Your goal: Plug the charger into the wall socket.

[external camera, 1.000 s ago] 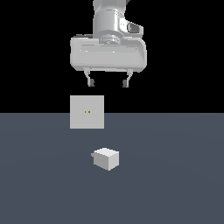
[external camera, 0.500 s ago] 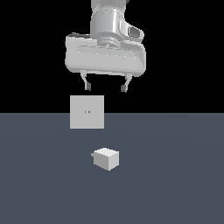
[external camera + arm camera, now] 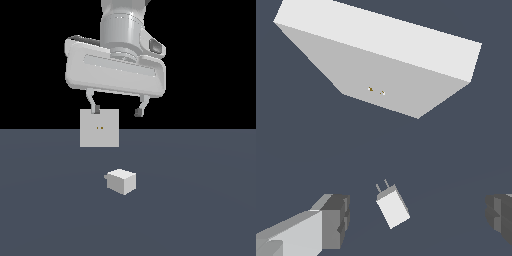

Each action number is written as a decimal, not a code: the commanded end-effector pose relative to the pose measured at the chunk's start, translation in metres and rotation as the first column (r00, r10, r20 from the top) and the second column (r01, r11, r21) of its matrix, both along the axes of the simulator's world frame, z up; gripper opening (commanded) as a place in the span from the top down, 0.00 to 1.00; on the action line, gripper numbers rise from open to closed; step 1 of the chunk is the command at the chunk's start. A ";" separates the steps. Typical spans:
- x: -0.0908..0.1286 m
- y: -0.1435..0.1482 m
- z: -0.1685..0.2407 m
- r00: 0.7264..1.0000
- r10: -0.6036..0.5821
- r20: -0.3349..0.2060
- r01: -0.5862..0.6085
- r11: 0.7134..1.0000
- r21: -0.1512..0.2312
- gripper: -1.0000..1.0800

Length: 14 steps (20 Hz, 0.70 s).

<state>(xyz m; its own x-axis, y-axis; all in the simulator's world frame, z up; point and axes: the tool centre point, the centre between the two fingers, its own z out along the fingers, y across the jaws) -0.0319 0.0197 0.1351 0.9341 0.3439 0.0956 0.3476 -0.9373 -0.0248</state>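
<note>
The charger point(image 3: 121, 181) is a small white-grey block lying on the dark floor, its short prongs pointing toward the exterior view's left. In the wrist view the charger point(image 3: 392, 208) shows two thin prongs aimed at the wall socket point(image 3: 386, 70). The wall socket point(image 3: 99, 128) is a flat light-grey square plate standing upright behind the charger, with two tiny orange dots at its centre. My gripper point(image 3: 116, 110) hangs open well above the charger, nothing between its fingers point(image 3: 331, 220).
A flat dark grey floor point(image 3: 200, 210) spreads around both objects, under a black background. No other objects show.
The gripper has come down and toward the camera, looming larger, with its fingertips now level with the top of the socket plate. Charger and socket have not moved.
</note>
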 end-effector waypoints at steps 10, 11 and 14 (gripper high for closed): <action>-0.028 -0.001 -0.034 0.969 0.241 0.050 -0.242 0.970 0.010 0.04; -0.030 -0.001 -0.037 0.964 0.260 0.054 -0.261 0.965 0.010 0.04; -0.036 -0.002 -0.045 0.946 0.316 0.066 -0.317 0.948 0.011 0.04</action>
<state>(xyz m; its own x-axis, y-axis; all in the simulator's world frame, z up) -0.0651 0.0182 0.0940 0.7888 0.5948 0.1550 0.6038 -0.7970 -0.0146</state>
